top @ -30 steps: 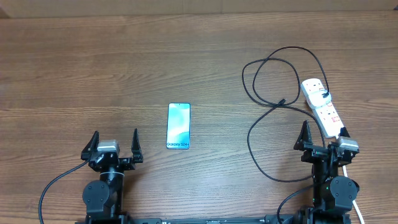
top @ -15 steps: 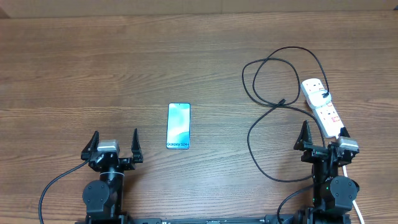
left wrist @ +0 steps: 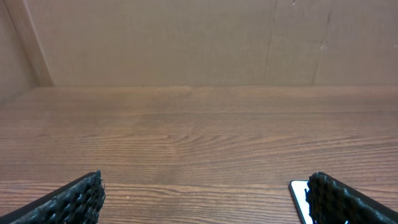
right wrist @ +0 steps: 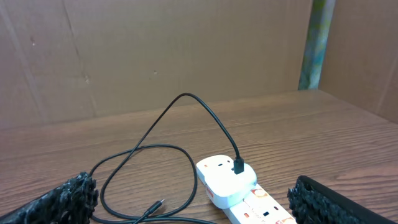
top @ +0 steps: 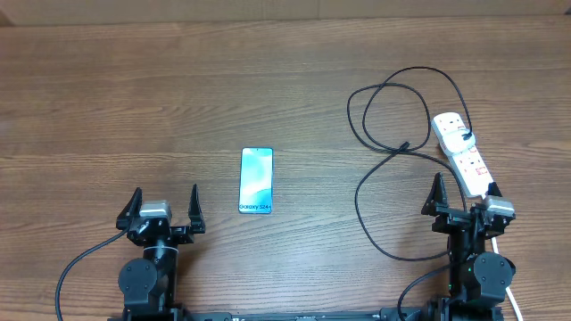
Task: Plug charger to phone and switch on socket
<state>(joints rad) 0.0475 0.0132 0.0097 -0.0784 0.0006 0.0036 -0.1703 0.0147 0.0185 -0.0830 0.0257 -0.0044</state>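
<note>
**Both claws wide and holding nothing; charger in the strip, not in the phone**

The left gripper [top: 165,193] and the right gripper [top: 464,185] sit at the near edge of the table [top: 107,89], each with its jaws spread wide and nothing between them. In the wrist views only the ribbed black fingertips [left wrist: 74,199] [right wrist: 62,199] show, cut off by the bottom corners.

The phone [top: 256,180] lies flat, screen up, just ahead and to the right of the left gripper and well apart from everything else. The left wrist camera catches only one corner of it [left wrist: 300,198], partly behind the right finger. Its charging port cannot be made out in any view.

The power strip [top: 461,152] lies at an angle ahead of the right gripper. Its near end is hidden from above behind that gripper's right finger and is cut off at the bottom of the right wrist view. The white charger [right wrist: 239,165] stands in the strip's far outlet. The cable [top: 419,69] loops across the wood to the left of the strip, crossing itself, and one long bend disappears behind the right arm. Its loose tip [top: 406,145] rests on bare table, far from the phone.

The switches show only as small red marks [right wrist: 255,214], too small to tell whether they are on or off.
</note>
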